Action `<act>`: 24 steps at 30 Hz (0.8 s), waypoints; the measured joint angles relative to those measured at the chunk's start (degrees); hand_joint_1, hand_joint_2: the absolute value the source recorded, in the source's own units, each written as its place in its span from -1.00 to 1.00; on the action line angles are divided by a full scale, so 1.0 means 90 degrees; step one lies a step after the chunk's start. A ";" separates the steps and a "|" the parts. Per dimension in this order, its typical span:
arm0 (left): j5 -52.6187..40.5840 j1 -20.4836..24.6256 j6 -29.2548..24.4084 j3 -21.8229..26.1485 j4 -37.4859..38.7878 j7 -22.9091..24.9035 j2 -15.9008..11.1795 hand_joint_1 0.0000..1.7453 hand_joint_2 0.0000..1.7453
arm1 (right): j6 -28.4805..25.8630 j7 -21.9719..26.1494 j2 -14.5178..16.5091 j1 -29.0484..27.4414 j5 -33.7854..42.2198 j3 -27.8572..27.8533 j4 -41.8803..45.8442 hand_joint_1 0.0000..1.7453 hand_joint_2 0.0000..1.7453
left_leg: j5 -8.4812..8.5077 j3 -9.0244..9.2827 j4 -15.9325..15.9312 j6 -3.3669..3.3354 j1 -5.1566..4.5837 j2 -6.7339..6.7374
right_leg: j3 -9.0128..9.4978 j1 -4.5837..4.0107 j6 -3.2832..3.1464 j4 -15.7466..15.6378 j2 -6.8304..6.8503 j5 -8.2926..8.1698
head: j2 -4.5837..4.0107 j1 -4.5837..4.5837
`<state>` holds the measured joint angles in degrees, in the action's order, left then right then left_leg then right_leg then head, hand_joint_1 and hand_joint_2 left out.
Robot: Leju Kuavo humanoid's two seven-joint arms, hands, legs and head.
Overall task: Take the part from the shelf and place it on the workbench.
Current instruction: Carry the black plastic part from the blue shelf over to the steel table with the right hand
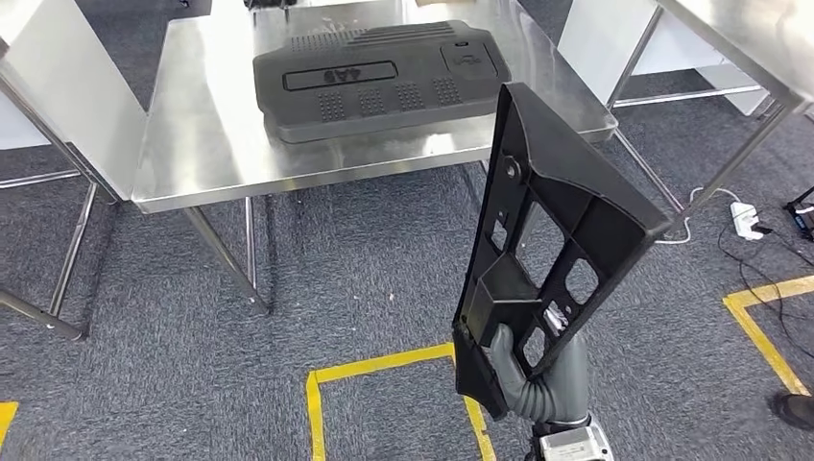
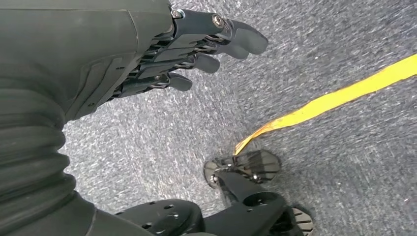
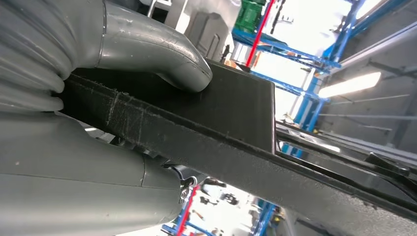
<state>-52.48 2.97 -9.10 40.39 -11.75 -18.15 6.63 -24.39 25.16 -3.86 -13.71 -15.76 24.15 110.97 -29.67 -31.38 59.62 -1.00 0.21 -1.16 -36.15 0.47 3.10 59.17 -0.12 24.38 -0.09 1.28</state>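
A long black plastic part (image 1: pixel 547 240) with ribs and cut-out windows stands nearly upright in front of me. My right hand (image 1: pixel 533 370) grips it at its lower end, thumb wrapped over the edge. In the right wrist view the thumb (image 3: pixel 162 54) presses on the part's flat black face (image 3: pixel 231 103). The part hangs over the carpet, just short of the steel workbench (image 1: pixel 206 125). My left hand (image 2: pixel 162 54) hangs over the floor, fingers loosely extended and holding nothing.
A large black moulded cover (image 1: pixel 379 77) lies on the workbench's middle. Other steel tables stand at the left (image 1: pixel 67 86) and right (image 1: pixel 758 48). Yellow floor tape (image 1: pixel 384 370) marks the carpet; a white power strip (image 1: pixel 745 219) and cables lie at right.
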 joint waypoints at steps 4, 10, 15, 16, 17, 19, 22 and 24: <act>-0.0019 0.0012 0.0001 0.0016 -0.0007 -0.0001 -0.0001 -1.00 1.00 | 0.0022 0.0002 0.0005 0.0008 -0.0009 -0.0027 0.0004 1.00 1.00 | -0.0149 -0.0017 0.0167 0.0124 0.0015 0.0034 | 0.0128 0.0070 -0.0181 -0.0064 -0.0014 0.0053 | 0.0000 0.0012; -0.0038 -0.0009 0.0003 0.0038 -0.0008 -0.0001 -0.0007 -1.00 1.00 | 0.0027 0.0002 0.0036 0.0002 -0.0037 -0.0036 0.0002 1.00 1.00 | -0.0416 -0.1035 0.1712 0.0217 0.0055 0.0083 | 0.0455 0.0074 -0.0318 -0.0082 -0.0027 0.0274 | 0.0000 0.0024; -0.0040 -0.0022 0.0003 0.0056 0.0000 -0.0001 -0.0030 -1.00 1.00 | 0.0025 0.0004 0.0056 0.0005 -0.0047 -0.0038 0.0004 1.00 1.00 | 0.0414 -0.0418 0.0172 0.0147 0.0044 0.0098 | 0.0648 0.0036 -0.0181 -0.0069 -0.0069 0.0507 | 0.0000 0.0042; -0.0040 -0.0016 0.0003 0.0056 0.0002 -0.0001 -0.0030 -1.00 1.00 | 0.0025 0.0005 0.0057 0.0006 -0.0048 -0.0038 0.0005 1.00 1.00 | 0.0373 -0.0387 0.0138 0.0132 0.0035 0.0095 | 0.0651 0.0022 -0.0164 -0.0063 -0.0072 0.0522 | 0.0000 0.0048; -0.0041 -0.0011 0.0003 0.0056 0.0002 -0.0001 -0.0030 -1.00 1.00 | 0.0024 0.0005 0.0058 0.0006 -0.0049 -0.0038 0.0005 1.00 1.00 | 0.0361 -0.0376 0.0138 0.0118 0.0035 0.0092 | 0.0649 0.0027 -0.0159 -0.0064 -0.0072 0.0523 | 0.0000 0.0050; -0.0041 -0.0009 0.0003 0.0056 0.0002 -0.0001 -0.0030 -1.00 1.00 | 0.0024 0.0005 0.0058 0.0005 -0.0050 -0.0038 0.0005 1.00 1.00 | 0.0360 -0.0382 0.0141 0.0115 0.0034 0.0093 | 0.0649 0.0027 -0.0158 -0.0066 -0.0072 0.0523 | 0.0000 0.0049; -0.0041 -0.0012 0.0002 0.0058 0.0001 -0.0001 -0.0032 -1.00 1.00 | 0.0022 0.0005 0.0066 0.0002 -0.0056 -0.0036 0.0005 1.00 1.00 | 0.0363 -0.0399 0.0117 0.0058 0.0022 0.0085 | 0.0669 0.0039 -0.0117 -0.0086 -0.0064 0.0531 | 0.0000 0.0027; -0.0046 -0.0020 0.0001 0.0067 0.0000 -0.0001 -0.0033 -1.00 1.00 | 0.0016 0.0012 0.0073 -0.0004 -0.0067 -0.0034 0.0008 1.00 1.00 | 0.0334 -0.0346 0.0058 -0.0057 0.0037 0.0076 | 0.0172 0.0045 -0.0099 0.0747 -0.0046 0.0802 | 0.0000 -0.0004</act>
<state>-52.90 2.79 -9.09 40.99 -11.75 -18.16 6.33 -24.24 25.27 -3.21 -13.74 -16.37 23.84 111.04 -26.66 -34.49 60.14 -1.52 0.55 -0.47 -34.60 0.87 2.21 65.90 -0.54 31.60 -0.09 1.24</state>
